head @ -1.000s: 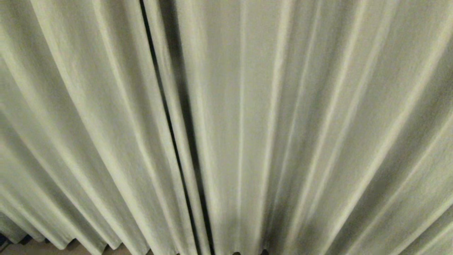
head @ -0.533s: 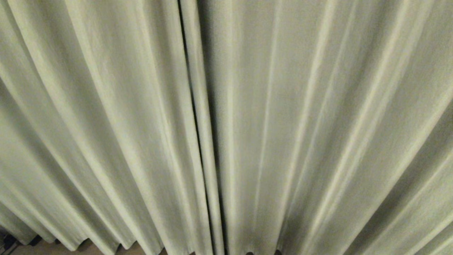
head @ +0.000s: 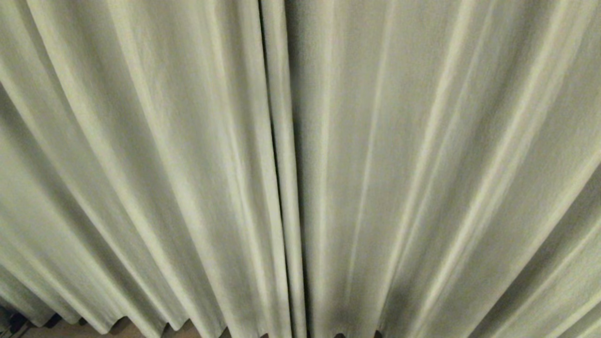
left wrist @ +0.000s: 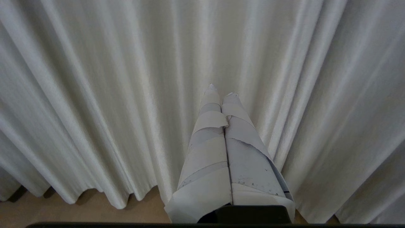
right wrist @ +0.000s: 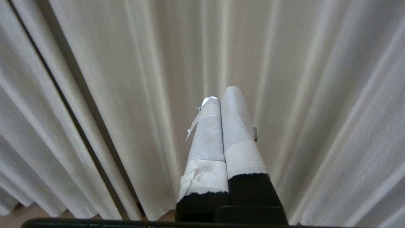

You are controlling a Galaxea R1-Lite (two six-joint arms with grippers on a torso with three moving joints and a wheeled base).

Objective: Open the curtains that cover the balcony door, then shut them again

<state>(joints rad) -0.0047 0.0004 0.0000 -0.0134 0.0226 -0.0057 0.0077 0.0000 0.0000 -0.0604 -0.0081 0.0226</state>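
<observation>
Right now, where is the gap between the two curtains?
In the head view the gap runs down just left of centre, between the curtains, and reaches the floor.

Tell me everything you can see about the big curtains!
The curtains are cream-white cloth that looks soft and thick, hanging straight down in long pleats. They are drawn shut and fill the whole head view. Two panels meet at a thin dark seam near the middle. Their wavy bottom edge hangs just above the tan floor. Nothing is holding them: the left gripper and the right gripper, both wrapped in white tape, point at the cloth with fingers closed and empty.
</observation>
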